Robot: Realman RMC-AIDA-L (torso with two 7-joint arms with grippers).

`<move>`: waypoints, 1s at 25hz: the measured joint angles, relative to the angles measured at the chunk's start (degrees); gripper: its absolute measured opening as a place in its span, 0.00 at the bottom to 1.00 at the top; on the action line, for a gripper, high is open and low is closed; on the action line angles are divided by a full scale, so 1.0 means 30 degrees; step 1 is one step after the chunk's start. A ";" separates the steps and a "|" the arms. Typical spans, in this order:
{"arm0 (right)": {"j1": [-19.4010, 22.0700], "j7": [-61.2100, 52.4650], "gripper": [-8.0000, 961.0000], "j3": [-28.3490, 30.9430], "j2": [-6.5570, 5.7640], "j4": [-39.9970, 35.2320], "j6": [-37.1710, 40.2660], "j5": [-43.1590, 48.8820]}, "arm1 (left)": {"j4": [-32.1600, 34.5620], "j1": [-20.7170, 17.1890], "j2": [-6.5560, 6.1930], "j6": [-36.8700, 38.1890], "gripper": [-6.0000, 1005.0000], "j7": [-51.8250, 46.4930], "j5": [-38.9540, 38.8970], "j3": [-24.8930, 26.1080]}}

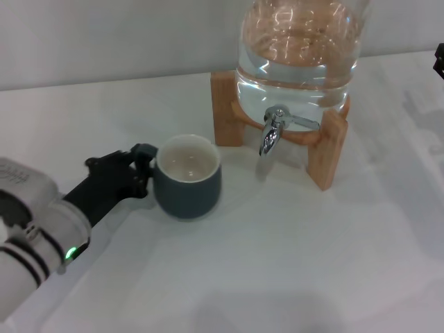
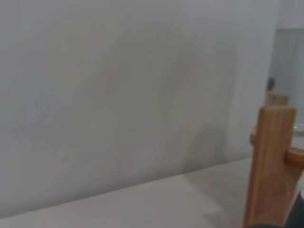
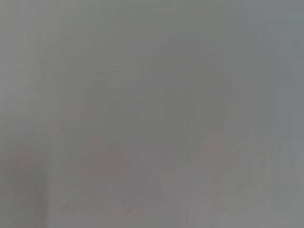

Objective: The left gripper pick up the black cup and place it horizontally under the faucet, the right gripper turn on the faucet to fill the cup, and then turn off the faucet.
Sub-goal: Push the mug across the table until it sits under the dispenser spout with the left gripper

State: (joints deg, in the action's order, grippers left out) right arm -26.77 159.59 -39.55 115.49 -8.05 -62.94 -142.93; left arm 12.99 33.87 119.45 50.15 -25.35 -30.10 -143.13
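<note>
The dark blue-grey cup (image 1: 187, 178) is held upright just above the white table, left of and slightly nearer than the faucet (image 1: 271, 133). Its cream inside looks empty. My left gripper (image 1: 136, 168) reaches in from the left and is shut on the cup's small handle (image 1: 144, 150). The chrome faucet points down from the glass water jar (image 1: 300, 48), and no water runs from it. Only a black sliver of my right gripper (image 1: 439, 60) shows at the far right edge, well away from the faucet. The right wrist view shows only blank grey.
The jar rests on a wooden stand (image 1: 328, 149) at the back centre; one stand leg shows in the left wrist view (image 2: 270, 166). A pale wall (image 1: 104, 35) rises behind the table (image 1: 277, 263).
</note>
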 joint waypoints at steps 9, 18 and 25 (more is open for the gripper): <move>-0.0134 -0.0012 0.88 0.0000 0.0002 -0.0014 -0.0053 0.0004 | 0.1298 0.0983 0.0102 -0.1962 0.12 0.0168 0.1056 0.0055; -0.0229 -0.0014 0.88 0.0001 0.0076 -0.0013 -0.0175 0.0011 | 0.2413 0.1090 0.0169 -0.2728 0.12 0.1426 0.1000 0.0017; -0.0225 -0.0021 0.88 0.0001 0.0088 0.0007 -0.0234 0.0008 | 0.2826 0.1544 0.0196 -0.4030 0.11 0.1429 0.1030 -0.0006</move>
State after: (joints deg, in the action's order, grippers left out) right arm -27.45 159.52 -39.55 115.76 -8.03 -63.64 -142.91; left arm 21.46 38.51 120.04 38.07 -21.06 -27.01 -143.15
